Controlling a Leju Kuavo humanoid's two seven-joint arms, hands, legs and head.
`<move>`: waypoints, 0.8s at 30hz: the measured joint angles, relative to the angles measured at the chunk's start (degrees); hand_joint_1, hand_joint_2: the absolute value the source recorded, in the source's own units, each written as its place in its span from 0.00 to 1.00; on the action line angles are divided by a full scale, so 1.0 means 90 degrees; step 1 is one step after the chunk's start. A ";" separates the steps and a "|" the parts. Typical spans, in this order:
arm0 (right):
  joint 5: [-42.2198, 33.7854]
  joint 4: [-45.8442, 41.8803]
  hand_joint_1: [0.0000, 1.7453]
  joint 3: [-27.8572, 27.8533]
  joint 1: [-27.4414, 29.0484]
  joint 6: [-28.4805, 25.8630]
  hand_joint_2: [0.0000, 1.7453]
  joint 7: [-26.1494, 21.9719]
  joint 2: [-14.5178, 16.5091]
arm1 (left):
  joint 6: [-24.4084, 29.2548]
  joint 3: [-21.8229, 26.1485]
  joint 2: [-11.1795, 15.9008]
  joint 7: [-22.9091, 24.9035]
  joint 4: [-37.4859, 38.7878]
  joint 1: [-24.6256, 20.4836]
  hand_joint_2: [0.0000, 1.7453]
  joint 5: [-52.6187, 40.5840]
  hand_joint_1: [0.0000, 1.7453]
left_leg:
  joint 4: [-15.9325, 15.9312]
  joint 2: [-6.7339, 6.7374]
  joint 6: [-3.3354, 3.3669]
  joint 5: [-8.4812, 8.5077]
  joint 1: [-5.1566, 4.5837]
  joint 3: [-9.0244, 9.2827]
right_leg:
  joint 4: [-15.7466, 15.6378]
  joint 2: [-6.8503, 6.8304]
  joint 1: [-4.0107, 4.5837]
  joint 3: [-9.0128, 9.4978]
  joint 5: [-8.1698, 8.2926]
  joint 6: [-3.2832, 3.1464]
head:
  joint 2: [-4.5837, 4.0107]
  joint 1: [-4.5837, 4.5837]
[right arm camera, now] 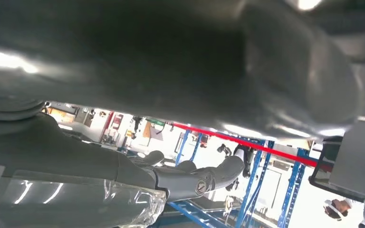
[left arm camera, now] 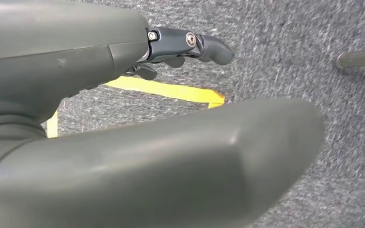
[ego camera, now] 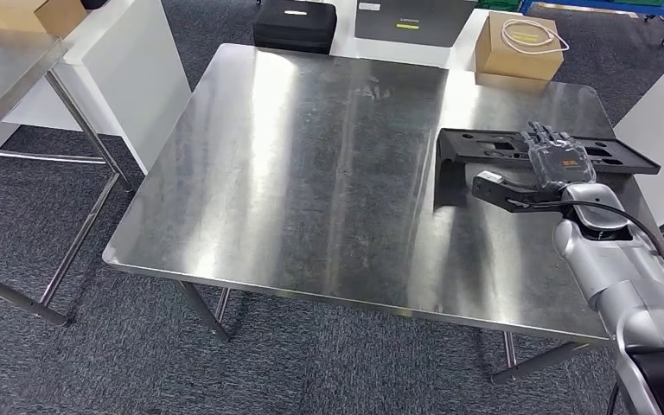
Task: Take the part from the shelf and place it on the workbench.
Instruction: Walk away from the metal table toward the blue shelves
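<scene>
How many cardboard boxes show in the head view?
2. One cardboard box with a coiled cable on top sits past the workbench's far right corner; the other is at the top left corner, cut off by the frame.

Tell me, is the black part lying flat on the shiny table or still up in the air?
Lying flat. The black part rests along the metal workbench, with the right hand over its middle; whether the hand grips it, cannot tell.

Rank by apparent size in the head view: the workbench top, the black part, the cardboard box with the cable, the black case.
1. workbench top, largest by far.
2. black part, lying on the bench under the right hand.
3. black case and cardboard box: look alike; both sit farther away, the case cut off by the frame, so unranked.
</scene>
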 joint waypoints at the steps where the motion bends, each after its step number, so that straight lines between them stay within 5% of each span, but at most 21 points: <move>1: 0.0000 0.0001 0.00 -0.0001 -0.0011 -0.0001 0.00 0.0000 0.0003 | -0.0001 0.0000 -0.0001 0.0000 0.0000 -0.0001 0.00 0.0000 0.00 | 0.0000 -0.0001 0.0007 0.0091 -0.0028 -0.0092 | -0.0289 0.0008 0.0053 0.0265 0.0158 -0.0009 | 0.0000 -0.0001; 4: 0.0001 -0.0020 0.00 -0.0024 -0.0061 -0.0010 0.00 0.0002 0.0019 | -0.0004 0.0001 -0.0014 0.0000 0.0000 -0.0005 0.00 0.0001 0.00 | -0.0041 -0.0001 -0.0035 0.0360 -0.0061 -0.0249 | -0.1477 0.0021 0.0220 0.1017 0.0120 -0.0249 | 0.0000 -0.0013; 6: 0.0006 -0.0032 0.00 -0.0039 -0.0089 -0.0016 0.00 0.0007 0.0026 | -0.0005 0.0001 -0.0016 0.0000 0.0000 -0.0002 0.00 0.0003 0.00 | -0.0159 -0.0003 -0.0109 0.0535 -0.0048 -0.0227 | -0.1737 0.0027 0.0267 0.1046 0.0119 -0.0357 | 0.0000 0.0015; 8: 0.0019 -0.0024 0.00 -0.0036 -0.0107 -0.0010 0.00 0.0010 0.0043 | -0.0004 0.0000 -0.0010 0.0001 0.0000 0.0021 0.00 0.0005 0.00 | -0.0214 -0.0008 -0.0190 0.0513 -0.0020 -0.0270 | -0.1772 0.0014 0.0176 0.0911 0.0317 -0.0427 | 0.0000 0.0043; 10: 0.0034 -0.0018 0.00 -0.0032 -0.0101 0.0005 0.00 0.0009 0.0079 | -0.0004 0.0000 -0.0008 0.0000 0.0001 0.0056 0.00 0.0007 0.00 | 0.0139 -0.0004 -0.0284 -0.0110 0.0019 -0.0414 | -0.1790 -0.0007 0.0088 0.0746 0.0558 -0.0490 | 0.0000 0.0030; 12: 0.0040 -0.0017 0.00 -0.0033 -0.0106 0.0017 0.00 0.0009 0.0095 | -0.0005 0.0000 -0.0005 -0.0002 0.0002 0.0068 0.00 0.0007 0.00 | 0.0959 0.0003 -0.0384 -0.0863 0.0077 -0.0546 | -0.1777 -0.0015 0.0077 0.0539 0.0773 -0.0502 | 0.0000 0.0019; 13: 0.0040 -0.0017 0.00 -0.0033 -0.0109 0.0022 0.00 0.0009 0.0096 | -0.0005 0.0000 -0.0001 -0.0003 0.0002 0.0067 0.00 0.0007 0.00 | 0.1393 0.0008 -0.0431 -0.0996 0.0116 -0.0565 | -0.1763 -0.0020 0.0063 0.0410 0.0871 -0.0474 | 0.0000 0.0019; 15: 0.0041 -0.0017 0.00 -0.0034 -0.0109 0.0034 0.00 0.0009 0.0095 | -0.0005 0.0000 0.0007 -0.0005 0.0002 0.0067 0.00 0.0007 0.00 | 0.1828 0.0022 -0.0522 -0.0802 0.0198 -0.0384 | -0.1708 -0.0033 0.0010 0.0155 0.1031 -0.0390 | 0.0000 0.0020; 17: 0.0041 -0.0021 0.00 -0.0043 -0.0113 0.0039 0.00 0.0008 0.0094 | -0.0007 0.0000 0.0010 -0.0007 0.0002 0.0063 0.00 0.0007 0.00 | 0.1383 0.0031 -0.0639 -0.0657 0.0278 0.0204 | -0.1600 -0.0049 -0.0050 -0.0069 0.1130 -0.0283 | 0.0000 0.0014; 19: 0.0039 -0.0035 0.00 -0.0071 -0.0126 0.0038 0.00 0.0007 0.0083 | -0.0012 0.0000 0.0006 -0.0013 0.0001 0.0052 0.00 0.0007 0.00 | 0.0597 -0.0001 -0.0659 -0.0916 0.0278 0.0811 | -0.1495 -0.0066 -0.0054 -0.0216 0.1202 -0.0173 | 0.0000 0.0000; 21: 0.0039 -0.0046 0.00 -0.0090 -0.0138 0.0038 0.00 0.0007 0.0073 | -0.0015 0.0000 0.0004 -0.0019 0.0000 0.0048 0.00 0.0007 0.00 | 0.0268 -0.0035 -0.0525 -0.1063 0.0202 0.0978 | -0.1491 -0.0078 -0.0017 -0.0268 0.1307 -0.0039 | 0.0000 0.0007; 23: 0.0040 -0.0045 0.00 -0.0089 -0.0117 0.0042 0.00 0.0008 0.0067 | -0.0014 0.0000 0.0007 -0.0020 0.0000 0.0052 0.00 0.0007 0.00 | 0.0233 -0.0015 -0.0328 -0.0938 0.0153 0.0895 | -0.1518 -0.0077 -0.0026 -0.0305 0.1360 0.0069 | 0.0000 0.0017; 24: 0.0043 -0.0044 0.00 -0.0090 -0.0097 0.0052 0.00 0.0011 0.0058 | -0.0013 0.0000 0.0010 -0.0019 0.0000 0.0054 0.00 0.0007 0.00 | 0.0208 -0.0002 -0.0225 -0.0850 0.0140 0.0826 | -0.1421 -0.0071 -0.0040 -0.0372 0.1228 0.0065 | 0.0000 0.0033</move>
